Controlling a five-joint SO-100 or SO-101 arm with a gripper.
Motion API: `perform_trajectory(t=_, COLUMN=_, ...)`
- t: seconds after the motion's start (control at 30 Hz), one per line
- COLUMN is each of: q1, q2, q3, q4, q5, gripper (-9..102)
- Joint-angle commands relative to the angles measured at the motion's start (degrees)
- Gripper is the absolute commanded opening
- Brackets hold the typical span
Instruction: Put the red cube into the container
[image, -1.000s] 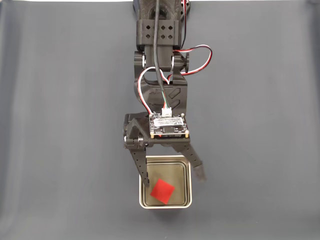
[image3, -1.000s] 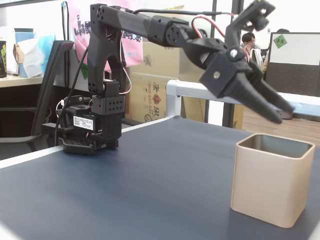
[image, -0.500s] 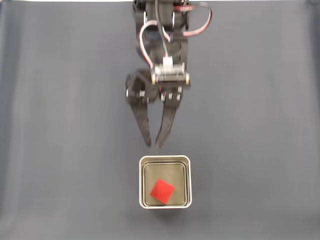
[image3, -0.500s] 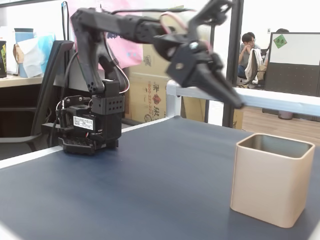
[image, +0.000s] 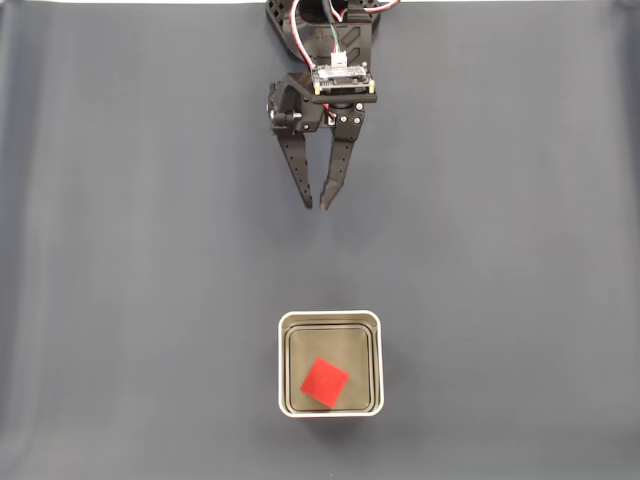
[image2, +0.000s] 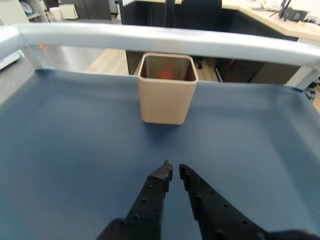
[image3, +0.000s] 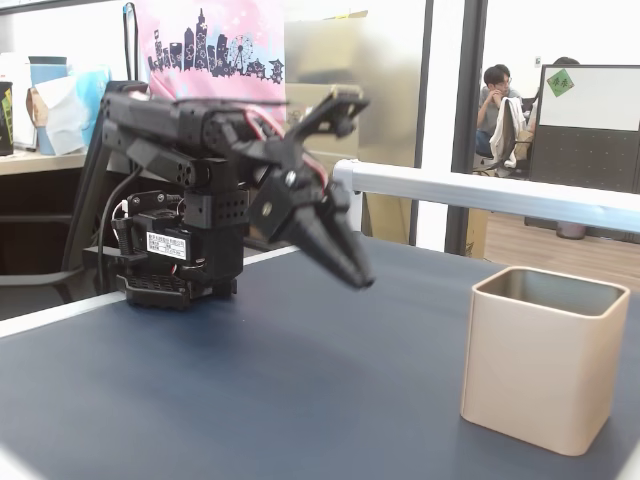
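Office desks ring the dark mat (image: 120, 250); pincer (image: 317, 205) nearly pressed together, empty.

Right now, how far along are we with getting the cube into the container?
Done: the red cube lies inside the container in a fixed view from above. In hand: nothing; the end effector is nearly closed and empty, clear of the container, hovering above the mat near the arm's base. Left: nothing of the placing itself that I can see.
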Motion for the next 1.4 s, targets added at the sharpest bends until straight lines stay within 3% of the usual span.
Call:
perform_trajectory(t=0.0, q1=0.62, q2=5.89, q3=1.58, q4=5.10, q5=2.11, gripper=0)
perform_trajectory(t=0.3, q1=2.55, q2=12.74, q3=3.60, q4=23.20, q5=3.08, gripper=0)
perform_trajectory(t=0.57, q1=2.02, q2=19.86, q3=3.69, q4=44.65, q5=1.58, gripper=0)
perform_trajectory(t=0.8, q1=2.29, q2=20.21, q3=3.69, q4=50.54, q5=0.70, gripper=0)
perform_trajectory(t=1.37, q1=2.20, q2=20.21, q3=3.69, q4=50.62, q5=0.18, gripper=0)
